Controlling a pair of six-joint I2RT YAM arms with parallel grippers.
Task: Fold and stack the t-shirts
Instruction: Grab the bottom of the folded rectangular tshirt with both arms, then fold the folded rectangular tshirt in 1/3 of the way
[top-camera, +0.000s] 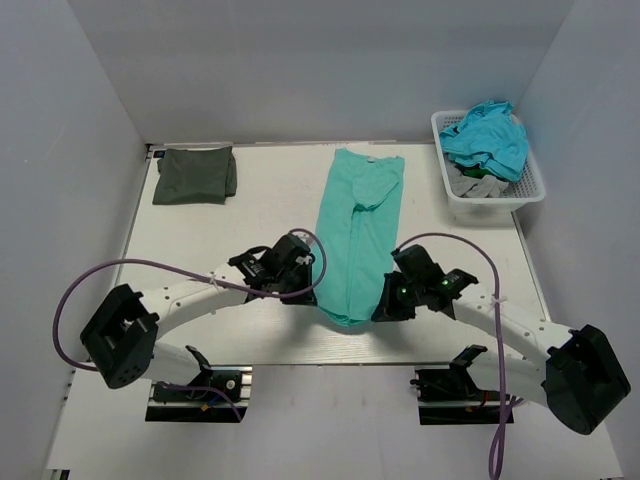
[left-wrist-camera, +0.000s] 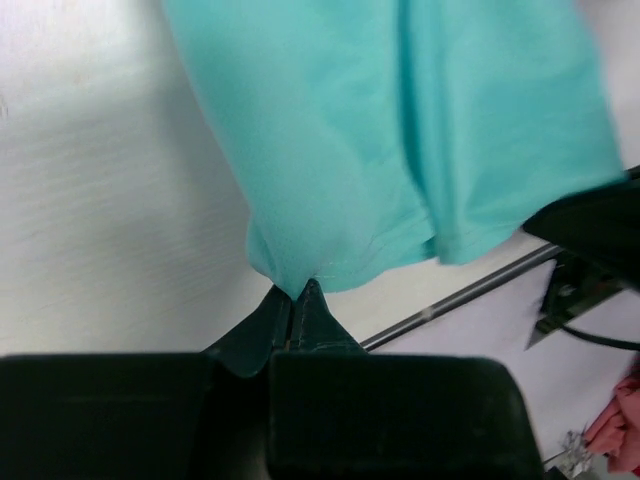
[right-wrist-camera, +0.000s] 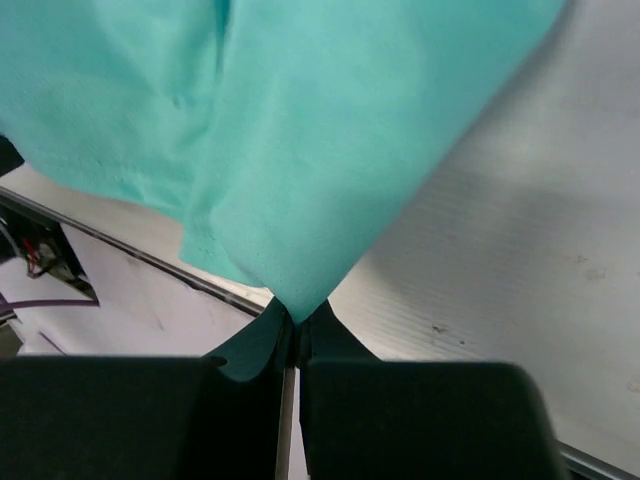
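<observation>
Now | white table (top-camera: 270, 200), grey walls (top-camera: 300, 60) | both jaws clenched on teal t-shirt (top-camera: 355, 240) near hem

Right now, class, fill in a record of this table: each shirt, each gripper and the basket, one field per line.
teal t-shirt: folded into a long strip, mid-table
olive t-shirt: folded square, far left
left gripper: shut on the teal t-shirt's near-left corner
right gripper: shut on its near-right corner
basket: far right, holding crumpled clothes, blue and grey
</observation>
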